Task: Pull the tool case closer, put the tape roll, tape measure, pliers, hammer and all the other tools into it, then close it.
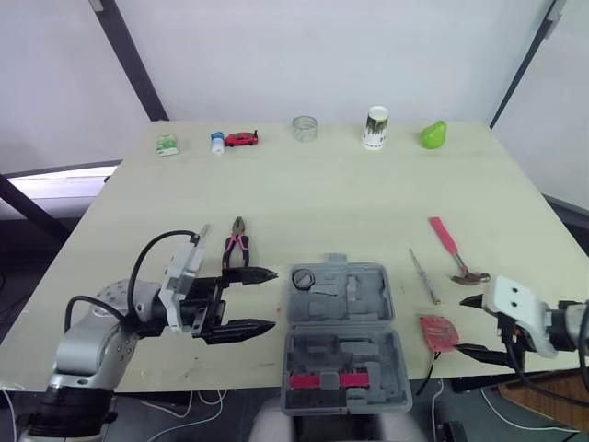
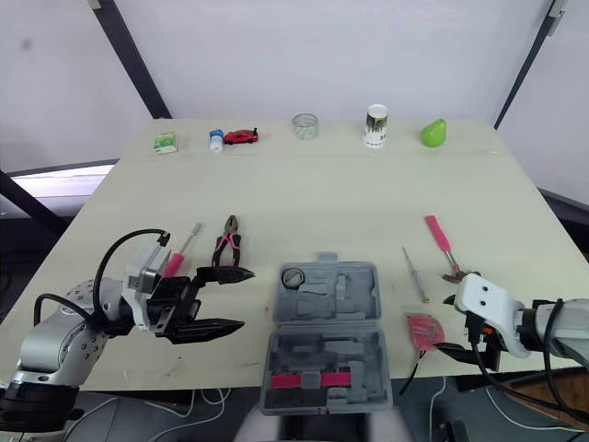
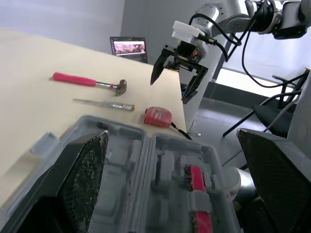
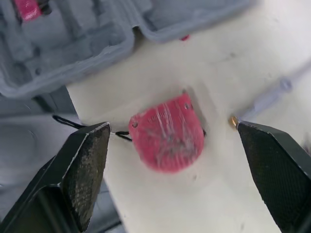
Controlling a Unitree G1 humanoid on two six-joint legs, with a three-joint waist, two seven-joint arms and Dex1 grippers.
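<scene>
Open grey tool case (image 1: 342,322), red tape measure (image 1: 439,331) right, pliers (image 1: 236,249) left

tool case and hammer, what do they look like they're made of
The tool case looks like moulded grey plastic with a matte finish: one even colour, with shaped recesses. The hammer has a pink handle, probably plastic or rubber, and a dull dark head that looks like metal.

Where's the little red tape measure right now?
The small red tape measure lies near the front edge of the pale table on the robot's right, between the open grey plastic tool case and the open right gripper.
</scene>
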